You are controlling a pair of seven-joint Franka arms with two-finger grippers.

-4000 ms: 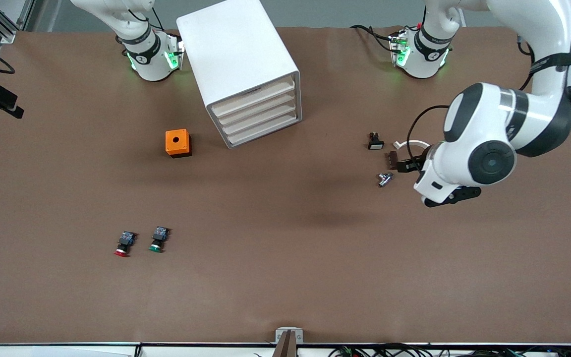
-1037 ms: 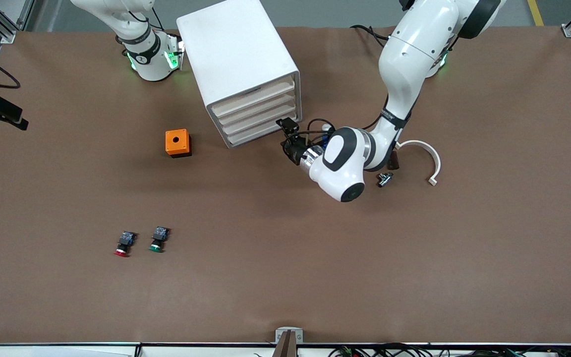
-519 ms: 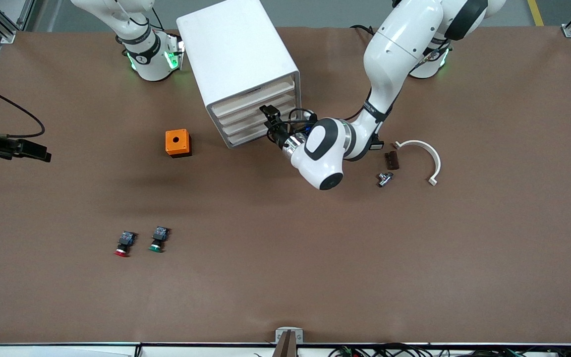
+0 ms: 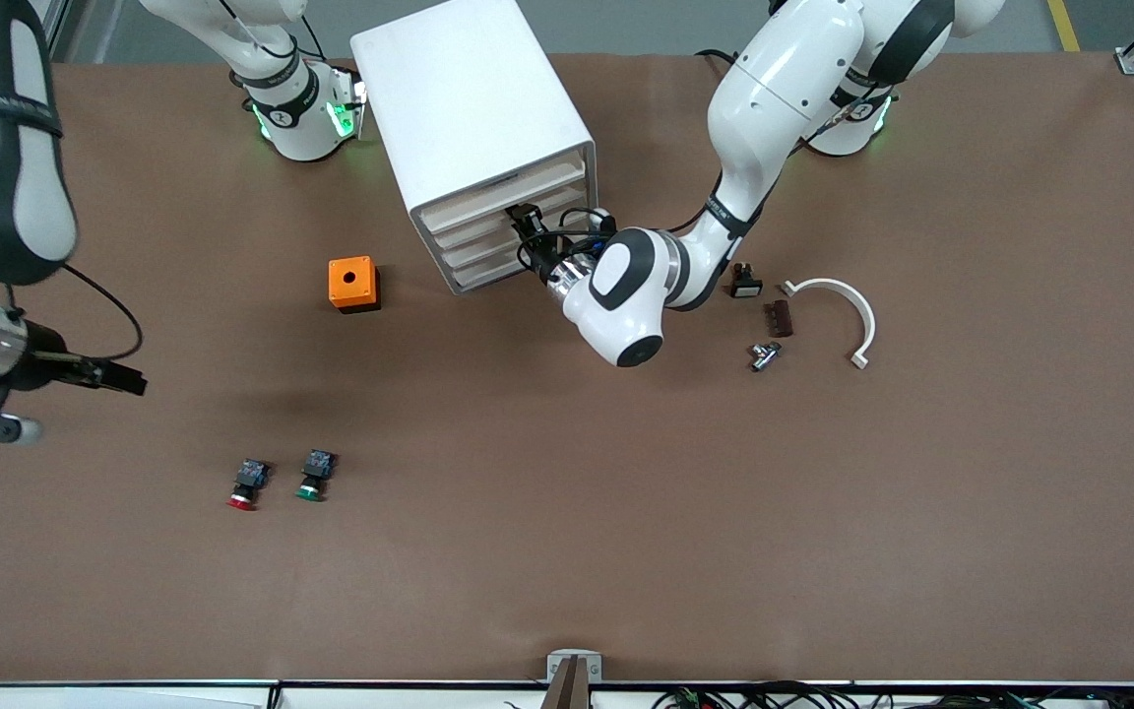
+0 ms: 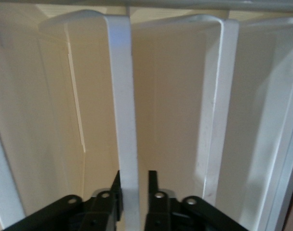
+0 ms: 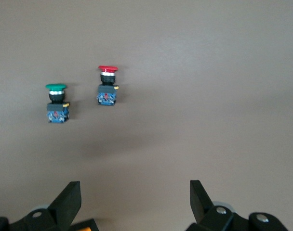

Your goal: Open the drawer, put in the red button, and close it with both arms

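The white cabinet stands near the robots' bases with its four cream drawer fronts shut. My left gripper is at a middle drawer. In the left wrist view my left gripper straddles that drawer's white front lip; one finger touches it and the other stands a small gap off. The red button lies on the table beside a green button, nearer the front camera. My right gripper hangs wide open and empty over the table at the right arm's end. In the right wrist view my right gripper looks at the red button.
An orange box with a hole sits beside the cabinet toward the right arm's end. Small parts lie toward the left arm's end: a black switch, a brown piece, a metal piece and a white curved piece.
My left gripper has moved from beside the small parts to the drawer fronts and now sits on a drawer's lip. My right arm has swung into view and come closer to the buttons.
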